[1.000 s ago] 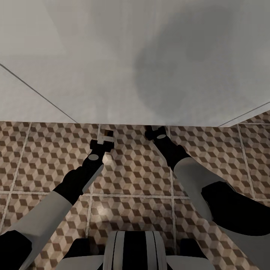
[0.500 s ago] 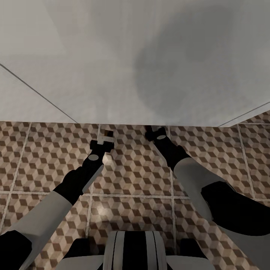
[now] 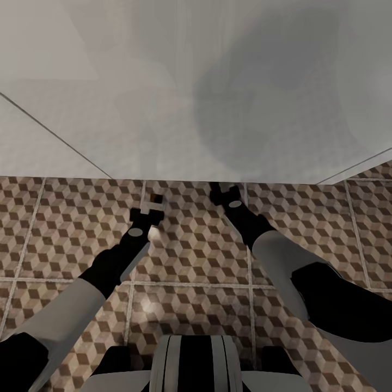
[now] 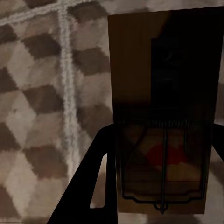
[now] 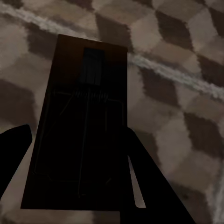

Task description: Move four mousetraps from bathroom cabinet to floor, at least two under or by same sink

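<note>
Holding one mousetrap (image 4: 161, 116) in my left claw (image 3: 151, 206) and another mousetrap (image 5: 79, 135) in my right claw (image 3: 224, 191), I'm lowering both flat over the bathroom floor (image 3: 190, 256) beside the white unit (image 3: 163, 109), releasing only once touching.

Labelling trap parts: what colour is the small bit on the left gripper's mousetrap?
Red, clearest in the left wrist view.

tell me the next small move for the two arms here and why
Probably ease both arms down and let go. Each wrist view shows a mousetrap between the fingers: one in the left gripper, another in the right gripper, with the patterned bathroom floor close behind. The head view puts both grippers low at the foot of a white unit, likely the sink's.
</note>
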